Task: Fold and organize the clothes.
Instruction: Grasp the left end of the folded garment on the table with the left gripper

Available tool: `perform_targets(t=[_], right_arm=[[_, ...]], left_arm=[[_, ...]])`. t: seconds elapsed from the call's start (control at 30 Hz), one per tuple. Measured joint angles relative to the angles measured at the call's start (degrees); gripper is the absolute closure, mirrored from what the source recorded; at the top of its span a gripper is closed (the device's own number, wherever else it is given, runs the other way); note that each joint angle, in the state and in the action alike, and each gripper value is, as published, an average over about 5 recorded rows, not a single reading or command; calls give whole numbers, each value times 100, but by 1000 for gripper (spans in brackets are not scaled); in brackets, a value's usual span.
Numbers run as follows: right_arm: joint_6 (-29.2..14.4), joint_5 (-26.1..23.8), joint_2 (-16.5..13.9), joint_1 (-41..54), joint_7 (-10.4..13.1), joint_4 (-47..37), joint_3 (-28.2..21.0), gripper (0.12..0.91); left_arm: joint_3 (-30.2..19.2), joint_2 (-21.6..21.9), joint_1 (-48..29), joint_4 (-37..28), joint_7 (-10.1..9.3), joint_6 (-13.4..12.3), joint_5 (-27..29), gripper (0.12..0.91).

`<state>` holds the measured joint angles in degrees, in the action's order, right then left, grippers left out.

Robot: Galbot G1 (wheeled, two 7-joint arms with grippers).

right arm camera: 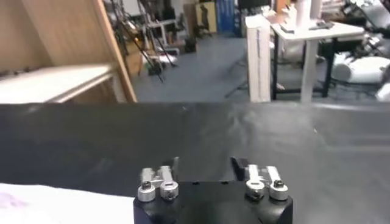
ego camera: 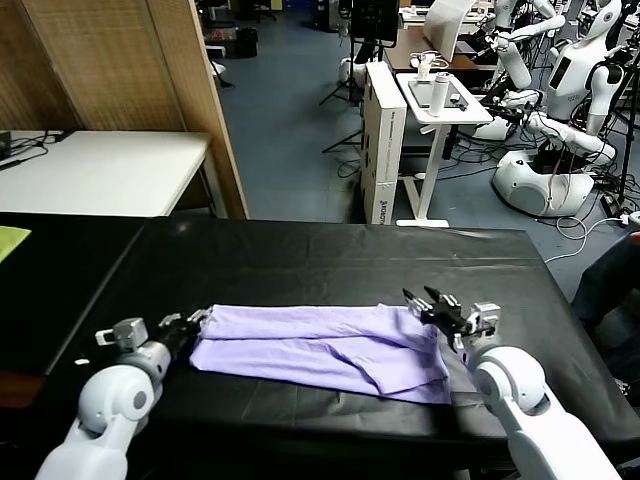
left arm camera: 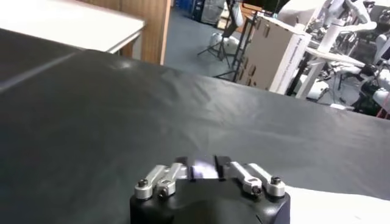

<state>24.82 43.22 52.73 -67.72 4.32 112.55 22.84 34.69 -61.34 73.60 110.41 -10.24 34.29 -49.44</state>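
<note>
The clothes are one lavender T-shirt point(ego camera: 320, 345), folded into a long band that lies flat across the near part of the black table point(ego camera: 300, 255). My left gripper point(ego camera: 200, 319) sits low at the band's left end. In the left wrist view my left gripper point(left arm camera: 203, 165) has its fingers apart, with a pale bit of fabric showing between them and more of the shirt point(left arm camera: 341, 208) beside it. My right gripper point(ego camera: 422, 298) is at the band's right end. In the right wrist view my right gripper point(right arm camera: 206, 163) stands wide open over bare black cloth, with the shirt point(right arm camera: 36, 204) off to one side.
A yellow-green item point(ego camera: 10, 240) lies at the table's far left edge. Behind it are a white table point(ego camera: 100, 170) and a wooden partition point(ego camera: 150, 60). A white stand point(ego camera: 432, 100) and other robots point(ego camera: 560, 110) are beyond the far edge.
</note>
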Motion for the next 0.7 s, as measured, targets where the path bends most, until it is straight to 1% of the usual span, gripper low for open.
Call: perform_targets(t=[0.03, 0.07, 0.17, 0.23, 0.3, 0.37, 0.43, 0.57, 0.7], right_arm=[[-4, 55, -71, -98, -1, 106, 67, 121], [-4, 108, -136, -197, -1, 211, 141, 120], [33, 302, -274, -491, 18, 514, 387, 118], [87, 478, -315, -675, 52, 714, 566, 118], [134, 666, -324, -844, 87, 915, 748, 118], [158, 816, -317, -1000, 107, 1110, 919, 118], [164, 891, -303, -1135, 110, 1278, 1061, 118], [166, 927, -275, -1350, 112, 1498, 1267, 118], [168, 929, -272, -1418, 114, 1547, 1359, 118]], left_arm=[[67, 70, 58, 31, 79, 72, -205, 152], [139, 148, 115, 52, 193, 143, -427, 137], [376, 421, 256, 60, 599, 380, -1127, 125], [511, 613, 297, 22, 794, 592, -1516, 124], [598, 789, 297, -50, 939, 748, -1775, 123], [635, 924, 276, -138, 1059, 788, -1879, 123], [636, 1007, 240, -236, 1152, 789, -1870, 123], [584, 1043, 171, -443, 1313, 790, -1692, 123], [532, 1055, 200, -603, 1465, 791, -1593, 123]])
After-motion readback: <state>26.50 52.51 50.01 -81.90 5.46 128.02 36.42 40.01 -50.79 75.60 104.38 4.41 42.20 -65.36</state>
